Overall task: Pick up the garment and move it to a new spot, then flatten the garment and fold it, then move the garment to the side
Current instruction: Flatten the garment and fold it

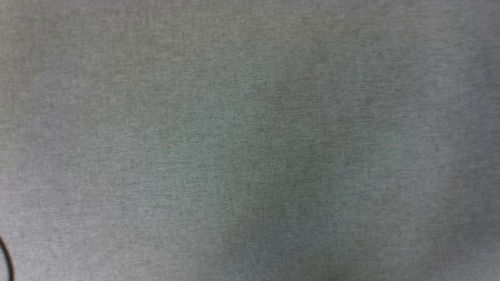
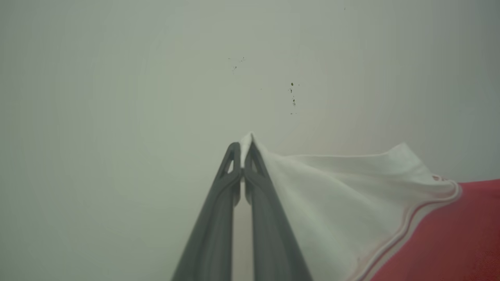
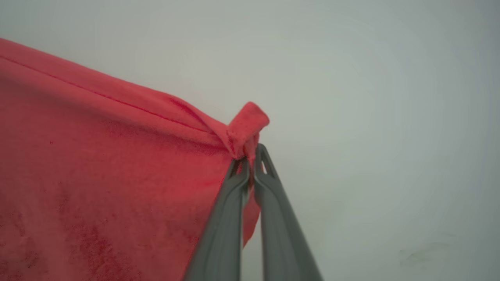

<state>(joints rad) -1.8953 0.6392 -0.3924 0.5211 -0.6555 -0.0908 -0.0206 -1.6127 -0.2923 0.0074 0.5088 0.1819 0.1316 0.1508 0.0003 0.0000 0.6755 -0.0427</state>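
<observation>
In the left wrist view my left gripper [image 2: 243, 150] is shut on the tip of the garment's white sleeve [image 2: 332, 195]. The sleeve spreads to the right, ends in striped trim and joins the red body [image 2: 449, 234]. In the right wrist view my right gripper [image 3: 252, 156] is shut on a bunched corner of the garment's red cloth [image 3: 97, 175], whose hemmed edge runs up to the left. The cloth hangs taut from both grips in front of a pale surface. The lettering and number are hidden.
The head view looks down on a plain grey woven surface [image 1: 250, 140], with a thin dark cable arc [image 1: 7, 259] at the bottom left corner. The pale surface [image 2: 117, 97] in the left wrist view has a few small dark specks [image 2: 292, 97].
</observation>
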